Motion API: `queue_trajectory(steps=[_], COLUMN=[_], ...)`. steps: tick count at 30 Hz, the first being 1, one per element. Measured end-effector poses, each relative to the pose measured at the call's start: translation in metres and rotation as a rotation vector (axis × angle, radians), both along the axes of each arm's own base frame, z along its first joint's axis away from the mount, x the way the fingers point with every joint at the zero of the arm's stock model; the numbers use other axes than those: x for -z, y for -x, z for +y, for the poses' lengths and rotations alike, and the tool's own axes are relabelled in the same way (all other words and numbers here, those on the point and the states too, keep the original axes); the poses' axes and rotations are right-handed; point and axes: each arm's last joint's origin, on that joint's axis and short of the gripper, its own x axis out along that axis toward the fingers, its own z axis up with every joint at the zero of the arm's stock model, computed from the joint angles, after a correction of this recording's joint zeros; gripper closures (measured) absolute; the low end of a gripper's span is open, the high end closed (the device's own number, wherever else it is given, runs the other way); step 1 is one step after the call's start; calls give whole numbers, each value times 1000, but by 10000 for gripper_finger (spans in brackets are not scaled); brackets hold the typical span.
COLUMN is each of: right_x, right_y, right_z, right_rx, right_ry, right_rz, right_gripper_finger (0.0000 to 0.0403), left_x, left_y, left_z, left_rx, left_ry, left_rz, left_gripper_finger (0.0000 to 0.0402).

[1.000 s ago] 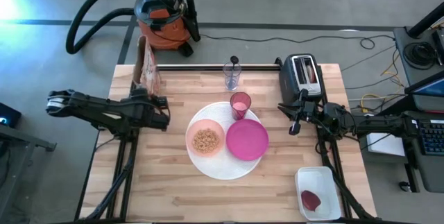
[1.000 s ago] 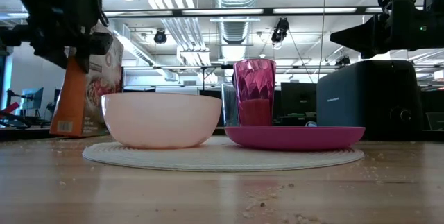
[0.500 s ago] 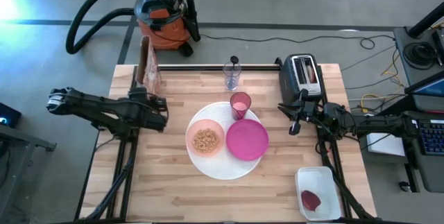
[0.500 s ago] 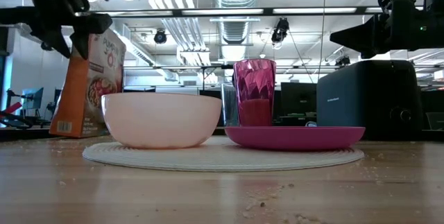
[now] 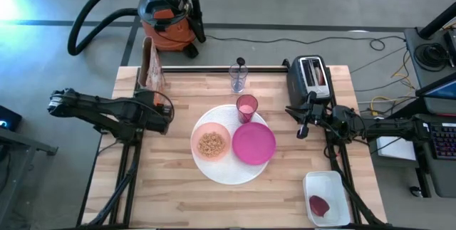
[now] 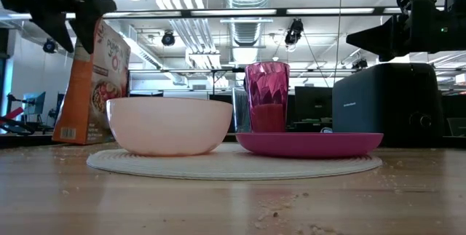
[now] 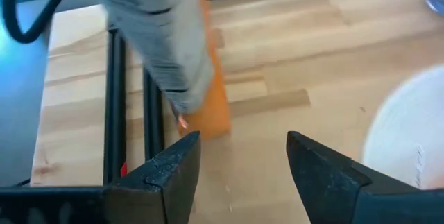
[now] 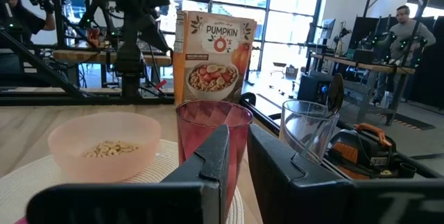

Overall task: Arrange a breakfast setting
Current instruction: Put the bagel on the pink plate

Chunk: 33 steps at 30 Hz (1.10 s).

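A large white placemat (image 5: 229, 169) lies mid-table. On it rest a pale pink bowl (image 5: 211, 143) holding cereal and a smaller magenta plate (image 5: 254, 144). A translucent pink cup (image 5: 246, 106) stands at the white placemat's far rim. Beyond it stands a clear glass (image 5: 238, 79) with a spoon (image 5: 240, 63) in it. An orange cereal box (image 5: 150, 66) stands upright at the far left. My left gripper (image 7: 243, 175) hangs open above the table beside the box, with nothing between its fingers. My right gripper (image 5: 303, 127) waits shut, right of the plate.
A black toaster (image 5: 311, 77) stands at the far right. A white tray (image 5: 326, 198) with a dark red item sits in the near right corner. An orange-and-black shop vacuum (image 5: 167, 16) stands on the floor beyond the table's far edge.
My left gripper has let go of the cereal box and risen a little beside it, turning as it went. The box still stands upright on its base at the far left.
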Motion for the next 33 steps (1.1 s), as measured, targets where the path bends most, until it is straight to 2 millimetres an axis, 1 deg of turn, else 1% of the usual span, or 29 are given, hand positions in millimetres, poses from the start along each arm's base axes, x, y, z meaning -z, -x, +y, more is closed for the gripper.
queue_trajectory(steps=[4, 7, 10, 14, 18, 21, 27, 31, 33], right_x=[0, 0, 0, 0, 0, 0, 0, 0, 0], right_y=[0, 0, 0, 0, 0, 0, 0, 0, 0], right_z=[0, 0, 0, 0, 0, 0, 0, 0, 0], right_rx=[0, 0, 0, 0, 0, 0, 0, 0, 0], right_ry=[0, 0, 0, 0, 0, 0, 0, 0, 0], right_rz=[0, 0, 0, 0, 0, 0, 0, 0, 0], right_gripper_finger=[360, 360, 360, 360, 360, 360, 360, 360, 360], left_x=[-7, -7, -4, 3, 13, 20, 20, 12, 5], left_y=[-5, -12, -24, -43, -63, -74, -82, -83, -81], left_z=[-7, -13, -22, -35, -46, -52, -59, -63, -62], left_rx=[89, 165, 266, 410, 480, 519, 584, 660, 676], left_ry=[29, 27, 1, -77, -144, -175, -186, -182, -185], left_rz=[23, 27, 19, 31, 26, 58, 113, 142, 130], left_gripper_finger=[200, 200, 200, 200, 200, 200, 200, 200, 200])
